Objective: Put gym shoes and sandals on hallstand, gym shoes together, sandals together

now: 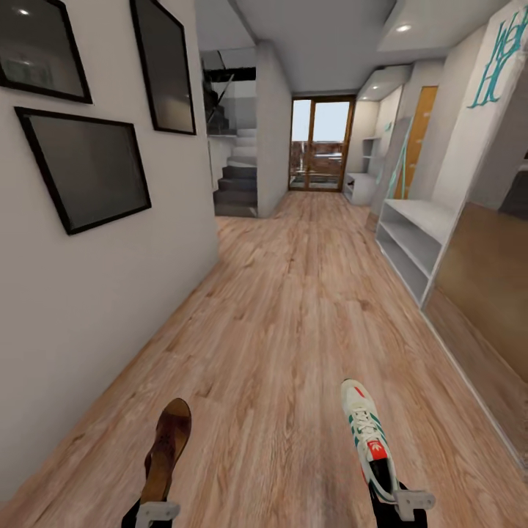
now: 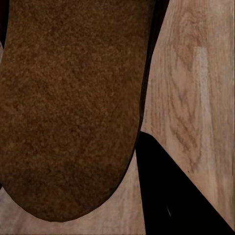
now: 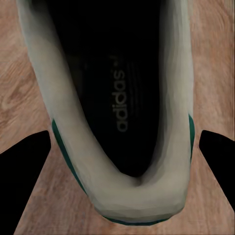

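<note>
From the head camera I look down a corridor of wood floor [image 1: 293,308]; dark frames [image 1: 84,169] hang upper left, the grey shoe rack [image 1: 414,238] stands middle right. At the bottom, my left gripper [image 1: 156,511] clamps a sandal [image 1: 167,447], my right gripper [image 1: 411,502] a trainer [image 1: 369,438].

Left wrist: the sandal's brown sole [image 2: 68,107] over planks.

Right wrist: the trainer's heel opening [image 3: 112,98] between dark fingers [image 3: 24,161].
</note>
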